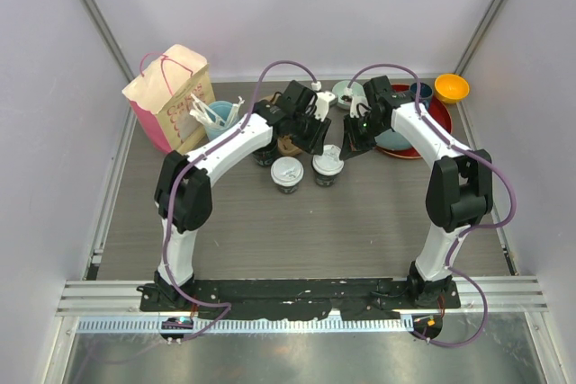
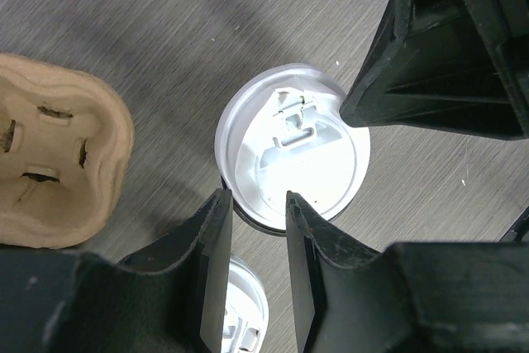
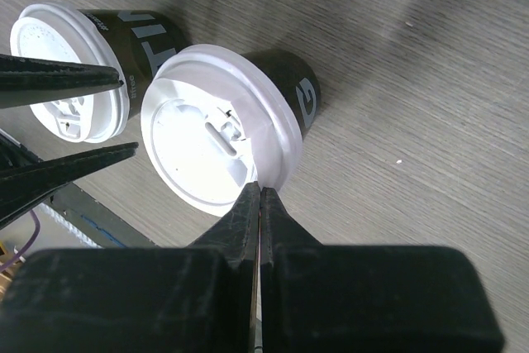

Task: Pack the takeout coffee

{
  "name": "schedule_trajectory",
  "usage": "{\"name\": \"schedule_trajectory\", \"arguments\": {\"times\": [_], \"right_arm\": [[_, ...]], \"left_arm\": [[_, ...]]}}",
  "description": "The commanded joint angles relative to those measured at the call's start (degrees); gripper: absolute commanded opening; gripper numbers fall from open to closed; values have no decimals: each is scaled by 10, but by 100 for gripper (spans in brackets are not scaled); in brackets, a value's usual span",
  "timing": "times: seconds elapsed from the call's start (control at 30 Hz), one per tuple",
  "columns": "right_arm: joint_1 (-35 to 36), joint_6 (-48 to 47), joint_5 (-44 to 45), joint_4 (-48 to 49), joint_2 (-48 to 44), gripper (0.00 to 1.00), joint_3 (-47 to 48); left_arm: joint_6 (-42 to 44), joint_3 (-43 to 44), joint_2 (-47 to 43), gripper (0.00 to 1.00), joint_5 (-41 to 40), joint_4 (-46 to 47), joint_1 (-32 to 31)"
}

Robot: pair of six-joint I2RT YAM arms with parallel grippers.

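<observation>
Two black takeout coffee cups with white sip lids stand side by side mid-table, one on the left (image 1: 286,173) and one on the right (image 1: 327,165). My left gripper (image 2: 254,198) hovers over the near rim of the right cup's lid (image 2: 293,150); its jaws are open, narrower than the lid, and empty. The other lid (image 2: 244,312) shows below the fingers. My right gripper (image 3: 260,192) is shut, its tip at the rim of the right cup's lid (image 3: 215,126), with nothing between the jaws. The left cup (image 3: 70,68) stands beyond it.
A brown cardboard cup carrier (image 2: 50,163) lies just behind the cups. At the back left stand a pink-and-tan paper bag (image 1: 166,96) and a light-blue cup of white utensils (image 1: 216,119). At the back right are a red plate (image 1: 439,119), an orange bowl (image 1: 451,89) and a dark-blue mug (image 1: 420,90).
</observation>
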Motion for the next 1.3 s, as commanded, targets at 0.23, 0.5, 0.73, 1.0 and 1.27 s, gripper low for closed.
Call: {"name": "schedule_trajectory", "arguments": {"times": [0.23,0.5,0.73,1.0,1.27], "right_arm": [[-1,-8,-19,-2,-2,1,0],[-2,-9,-31,0,-10,1,-4],[-1,-8,-25,7,-5,1,-13],[-2,-9,-35,18,-15,1,-12],[-1,-9,-46,21,-15,1,-8]], "left_arm": [[14,-2,0,42,-6,1,0],[15,-15,-15,54,-5,0,4],[8,-30,-14,55,-3,1,4],[-30,-43,-28,57,33,2,15],[-87,-51,-18,60,100,-4,31]]}}
